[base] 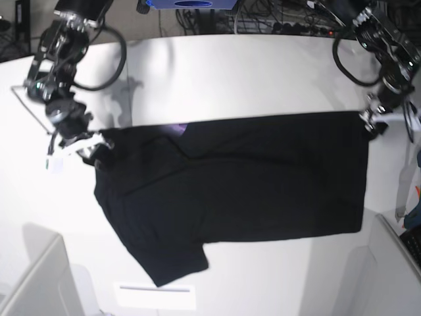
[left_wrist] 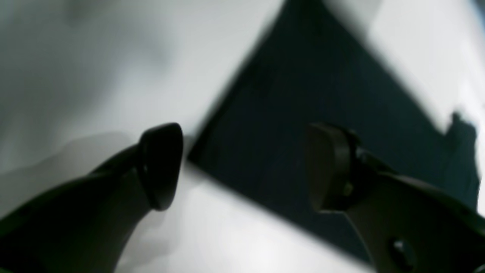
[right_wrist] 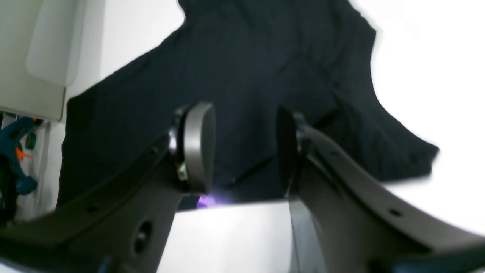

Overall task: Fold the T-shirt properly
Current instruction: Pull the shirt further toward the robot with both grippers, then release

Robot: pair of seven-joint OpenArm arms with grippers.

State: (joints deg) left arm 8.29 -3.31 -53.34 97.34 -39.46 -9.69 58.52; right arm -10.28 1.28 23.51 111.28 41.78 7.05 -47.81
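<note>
The black T-shirt (base: 250,178) lies spread on the white table (base: 250,72), plain side up, hem to the right and one sleeve (base: 171,263) sticking out at the lower left. A sliver of purple print (base: 176,128) shows at its top edge. My left gripper (base: 370,122) is open high above the shirt's upper right hem corner (left_wrist: 303,113); in the blurred left wrist view its jaws (left_wrist: 242,167) stand wide apart. My right gripper (base: 99,148) is open over the shirt's left shoulder area (right_wrist: 242,76), with a purple spot (right_wrist: 206,201) beneath it.
A white label (base: 154,295) lies near the front edge. Grey panels stand at the front left (base: 33,283) and front right (base: 388,276). A blue clamp (right_wrist: 17,151) is at the table's side. Cables (base: 276,16) run along the back.
</note>
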